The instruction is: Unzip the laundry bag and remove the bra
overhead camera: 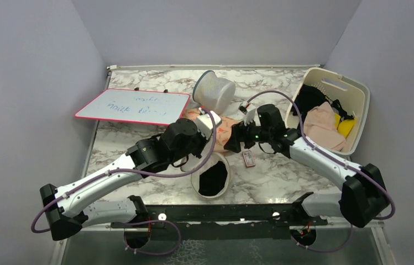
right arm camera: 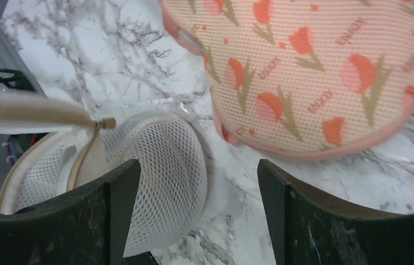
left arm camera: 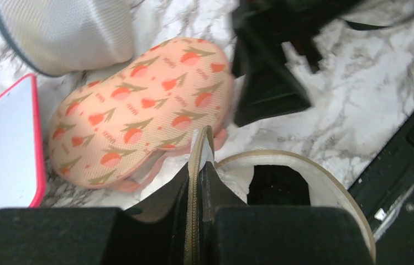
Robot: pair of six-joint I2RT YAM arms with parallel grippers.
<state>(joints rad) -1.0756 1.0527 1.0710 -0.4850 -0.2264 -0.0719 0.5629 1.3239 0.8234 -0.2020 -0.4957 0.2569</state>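
Observation:
The laundry bag [overhead camera: 222,161] lies near the table's front middle, zipped open, its cream rim showing in the left wrist view [left arm camera: 326,171]. The black bra [overhead camera: 213,179] lies inside it and also shows in the left wrist view [left arm camera: 276,185]. My left gripper [overhead camera: 207,142] is shut on the bag's tan zip edge [left arm camera: 194,165] and holds it lifted. My right gripper [overhead camera: 235,141] is open and empty, hovering just above the bag's far side; its fingers [right arm camera: 117,204] straddle the white mesh wall [right arm camera: 166,165] and bare marble. The lifted zip strip [right arm camera: 27,107] crosses that view's left.
A pink mesh bag with tulip print [left arm camera: 138,110] lies just behind the laundry bag. A grey-white mesh cylinder [overhead camera: 214,91] is at the back middle and a red-framed whiteboard [overhead camera: 132,106] at the back left. A cream slotted basket [overhead camera: 359,91] of clothes stands right. A small pink tag [overhead camera: 249,160] lies by the bag.

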